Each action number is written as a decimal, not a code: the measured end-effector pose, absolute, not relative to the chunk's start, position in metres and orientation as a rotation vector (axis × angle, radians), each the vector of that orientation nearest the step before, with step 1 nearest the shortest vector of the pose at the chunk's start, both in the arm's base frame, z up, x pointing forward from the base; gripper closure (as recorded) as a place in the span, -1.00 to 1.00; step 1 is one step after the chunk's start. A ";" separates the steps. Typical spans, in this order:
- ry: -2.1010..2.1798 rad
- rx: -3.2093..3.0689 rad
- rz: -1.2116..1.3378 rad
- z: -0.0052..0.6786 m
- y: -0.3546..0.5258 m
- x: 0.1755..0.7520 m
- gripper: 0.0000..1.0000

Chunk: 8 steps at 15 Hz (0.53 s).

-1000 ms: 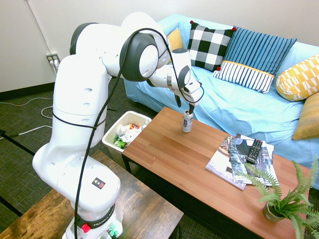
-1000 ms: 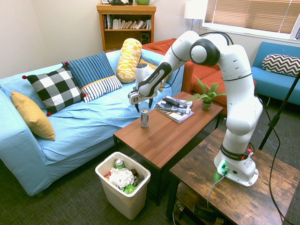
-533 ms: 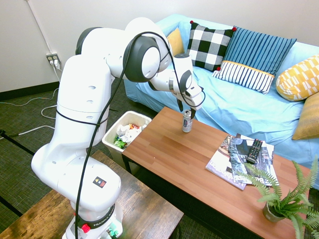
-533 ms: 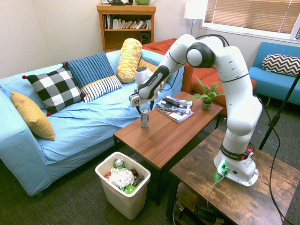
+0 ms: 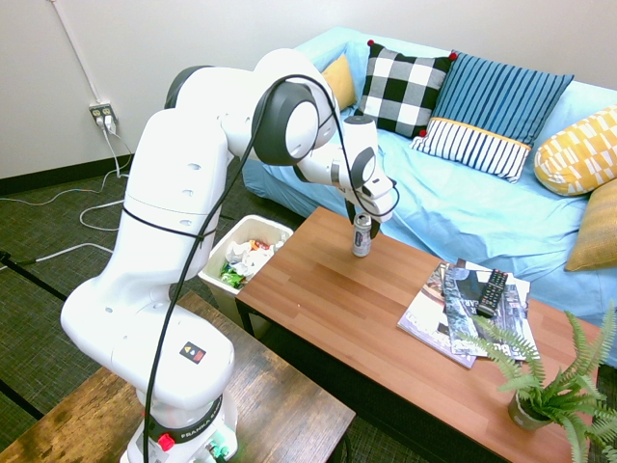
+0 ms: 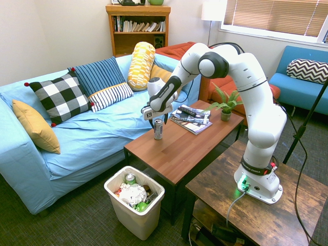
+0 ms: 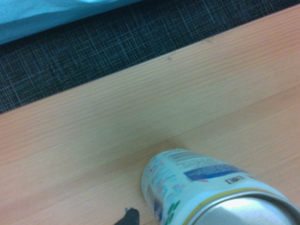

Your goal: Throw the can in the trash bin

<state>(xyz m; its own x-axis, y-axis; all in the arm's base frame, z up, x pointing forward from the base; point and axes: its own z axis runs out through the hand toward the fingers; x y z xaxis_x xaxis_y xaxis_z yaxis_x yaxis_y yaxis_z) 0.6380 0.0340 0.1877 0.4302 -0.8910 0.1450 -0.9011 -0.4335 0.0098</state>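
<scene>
**Operator:** Entry. I have brought the gripper [image 5: 363, 221] lower than it was a second ago; it now sits at the top of the can [image 5: 362, 237], fingers spread apart to either side of the rim. Nothing gripped yet.

**Observer:** So the approach is nearly over?

**Operator:** I judge so. What is left is a little more descent, then closing on the body. The lift and the carry have not begun.

**Observer:** Where is the can against the coffee table [image 5: 376, 318]?

**Operator:** Upright on the table's sofa-side edge, near the end that faces the trash bin [image 6: 119, 199]. It has not shifted while I came down. The bin stands on the floor just beside that table end, already holding crumpled paper and wrappers.

**Observer:** How does the can look?

**Operator:** Slim, silver, labelled. The wrist view shows its top [image 7: 243, 208] close up, with pale print and a blue band on the side, too blurred to read. No dents that I can see. Thin metal, so I expect a gentle squeeze is enough.
</scene>
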 end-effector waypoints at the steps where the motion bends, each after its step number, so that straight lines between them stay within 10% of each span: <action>1: -1.624 2.584 0.179 0.188 0.033 0.638 1.00; 8: -1.624 2.594 0.167 0.188 0.032 0.638 1.00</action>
